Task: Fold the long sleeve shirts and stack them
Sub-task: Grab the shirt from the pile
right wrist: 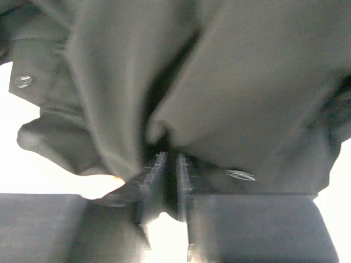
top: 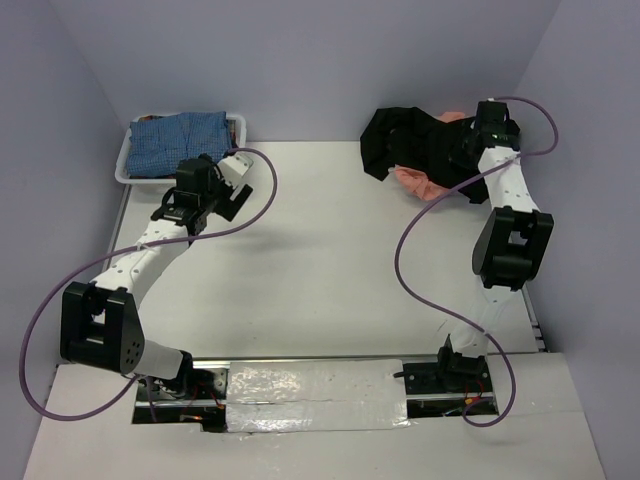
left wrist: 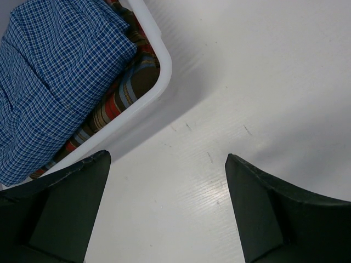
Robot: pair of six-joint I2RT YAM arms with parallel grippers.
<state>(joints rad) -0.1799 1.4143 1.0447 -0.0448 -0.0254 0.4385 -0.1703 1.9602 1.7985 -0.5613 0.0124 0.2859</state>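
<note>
Pickup of the black shirt (top: 400, 140), crumpled over a salmon-pink shirt (top: 418, 183) at the far right of the desk (top: 320, 260), looks like the step in hand. The right fingers (right wrist: 155, 178) stand nearly together at a fold, but I cannot tell whether cloth is caught. Left fingers (left wrist: 71, 203) hang spread wide beside the bin (left wrist: 163, 66); the next move calls for a sure pinch, then drawing the shirt to mid-desk.

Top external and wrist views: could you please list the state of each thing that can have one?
black shirt, crumpled heap, unfolded.
salmon-pink shirt, crumpled, partly under the black shirt.
blue-checked shirt, folded, in the white bin.
left gripper, open, above bare table.
right gripper, jaws nearly together at a black shirt fold; grip unclear.
</note>
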